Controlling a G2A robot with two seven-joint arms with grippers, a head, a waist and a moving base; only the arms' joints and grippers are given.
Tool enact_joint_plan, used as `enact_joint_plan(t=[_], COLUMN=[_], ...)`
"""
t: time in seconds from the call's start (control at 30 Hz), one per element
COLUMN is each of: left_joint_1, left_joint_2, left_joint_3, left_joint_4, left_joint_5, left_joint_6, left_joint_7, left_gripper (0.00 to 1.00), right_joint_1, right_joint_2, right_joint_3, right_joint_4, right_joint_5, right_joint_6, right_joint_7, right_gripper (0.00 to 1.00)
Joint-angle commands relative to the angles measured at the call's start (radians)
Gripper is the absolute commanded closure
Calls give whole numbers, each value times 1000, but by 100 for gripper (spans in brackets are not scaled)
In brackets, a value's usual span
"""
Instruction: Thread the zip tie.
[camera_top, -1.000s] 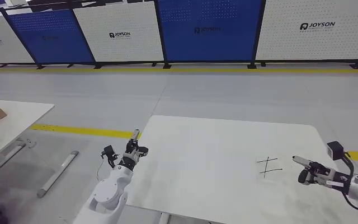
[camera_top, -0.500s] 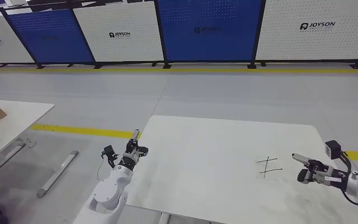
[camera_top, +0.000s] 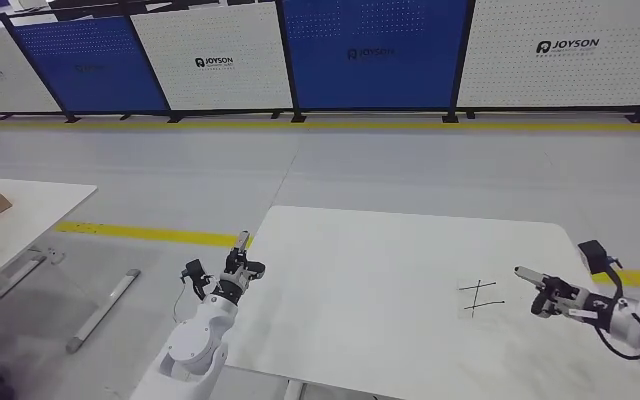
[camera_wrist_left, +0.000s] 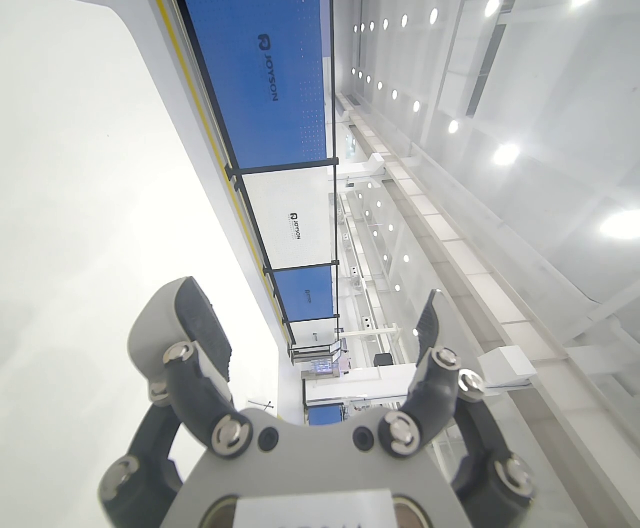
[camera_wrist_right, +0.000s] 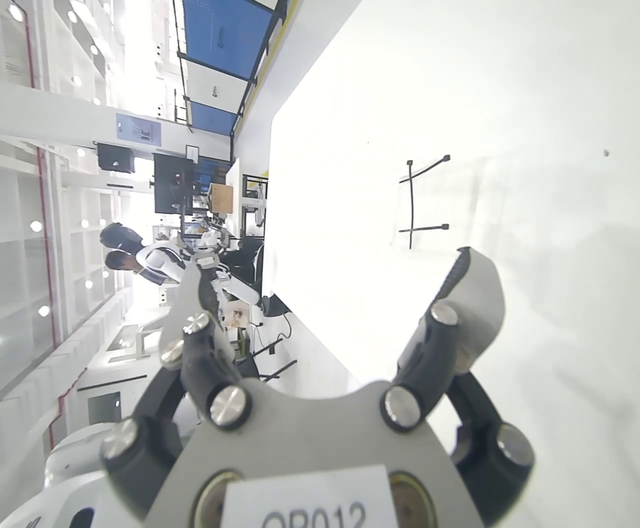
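Three black zip ties (camera_top: 480, 296) lie crossed on the white table (camera_top: 380, 290), toward its right side; in the right wrist view the zip ties (camera_wrist_right: 411, 205) sit ahead of the fingers. My right gripper (camera_top: 528, 284) hovers just right of them, a short gap away, open and holding nothing; in its own view the right gripper (camera_wrist_right: 325, 280) shows widely spread jaws. My left gripper (camera_top: 240, 248) stands at the table's left edge, far from the ties, pointing level toward the back. In its own view the left gripper (camera_wrist_left: 320, 320) is open and empty.
Blue and white pegboard panels (camera_top: 370, 55) line the back of the room behind a yellow floor line (camera_top: 150, 235). Another white table (camera_top: 30, 210) stands at the far left. A bar (camera_top: 100, 310) lies on the floor beside the left arm.
My right gripper has shifted slightly left and farther from the table's front, closer to the zip ties. The left arm has stayed still.
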Motion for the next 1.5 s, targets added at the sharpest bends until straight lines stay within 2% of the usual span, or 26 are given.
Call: enact_joint_plan(t=[0.0,0.23,0.37,0.5,0.57,0.97,1.0,1.07,1.17,1.33,1.47], left_joint_1=[0,0,0,0,0,0,0,0,0,0,0], left_joint_2=[0,0,0,0,0,0,0,0,0,0,0], left_joint_3=[0,0,0,0,0,0,0,0,0,0,0], left_joint_4=[0,0,0,0,0,0,0,0,0,0,0], left_joint_5=[0,0,0,0,0,0,0,0,0,0,0], left_joint_6=[0,0,0,0,0,0,0,0,0,0,0], left_joint_7=[0,0,0,0,0,0,0,0,0,0,0], left_gripper=[0,0,0,0,0,0,0,0,0,0,0], right_joint_1=[47,157,190,201,201,203,201,204,230,256,256], right_joint_2=[-1,-11,-17,-20,-22,-22,-22,-21,-22,-25,-25], right_joint_3=[-37,-148,-188,-217,-231,-232,-229,-223,-236,-265,-266], right_joint_4=[49,183,245,294,310,316,325,378,433,466,468], right_joint_5=[-14,-52,-54,-51,-36,-34,-26,2,3,-14,-13], right_joint_6=[20,19,6,-37,-76,-82,-90,-153,-190,-229,-233], right_joint_7=[13,5,-12,-20,-8,-9,-13,-7,2,-7,-8], right_gripper=[0,0,0,0,0,0,0,0,0,0,0])
